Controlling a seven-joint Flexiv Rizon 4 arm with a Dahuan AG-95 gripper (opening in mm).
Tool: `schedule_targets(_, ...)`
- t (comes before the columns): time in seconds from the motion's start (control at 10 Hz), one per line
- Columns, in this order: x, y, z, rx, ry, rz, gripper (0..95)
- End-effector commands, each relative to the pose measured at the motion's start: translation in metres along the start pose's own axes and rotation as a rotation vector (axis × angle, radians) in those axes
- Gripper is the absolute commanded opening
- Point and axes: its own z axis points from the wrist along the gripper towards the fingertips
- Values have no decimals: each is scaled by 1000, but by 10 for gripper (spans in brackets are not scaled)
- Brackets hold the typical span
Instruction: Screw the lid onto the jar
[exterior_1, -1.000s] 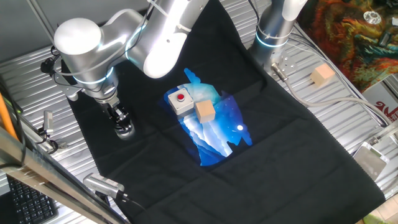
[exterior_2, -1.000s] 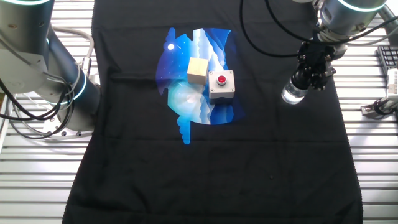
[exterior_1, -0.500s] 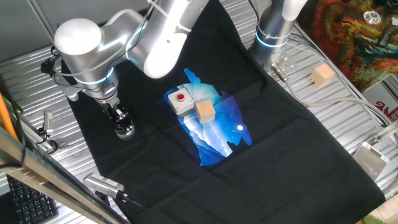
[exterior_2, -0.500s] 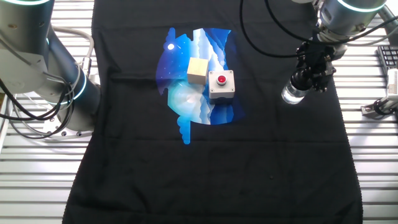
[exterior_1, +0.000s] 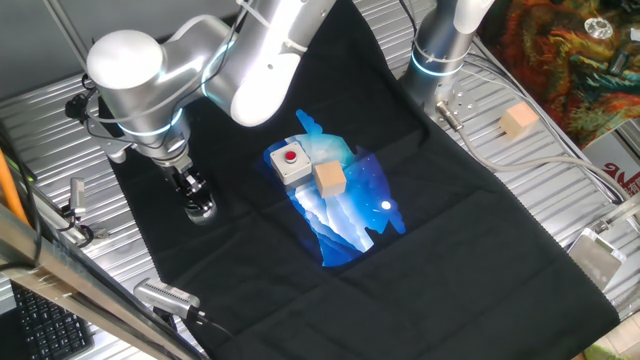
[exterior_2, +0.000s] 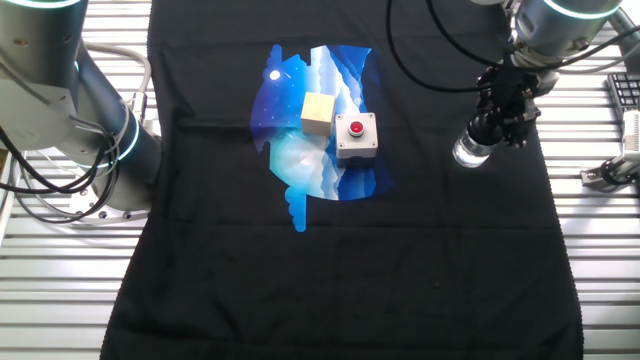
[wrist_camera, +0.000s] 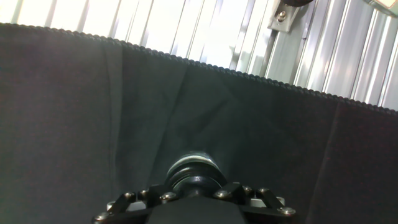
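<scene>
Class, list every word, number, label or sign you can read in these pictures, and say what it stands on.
Nothing can be quoted with confidence.
Red and white package at the picture's edge: red letters, cut off by the frame, unreadable.
Keyboard: key legends too small to read.
Grey box with red button, wooden cube, jar, lid: no markings visible.

Jar (exterior_2: 468, 152) on cloth (exterior_2: 400, 260) near its edge, under gripper (exterior_2: 492, 128); button box (exterior_2: 355, 137) touching cube (exterior_2: 318, 112) at centre, well apart.
</scene>
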Motion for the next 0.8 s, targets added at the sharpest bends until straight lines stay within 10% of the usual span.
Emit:
schedule_targets(0.1, 1, 0, -1, 0, -1, 2, 760)
schedule_targets(0.2, 1, 0, -1, 1, 0, 4, 760)
schedule_targets(0.3, 1, 0, -1, 1, 0, 3, 570)
schedule_targets(0.8, -1, 4, -14, 8, 15, 5, 570)
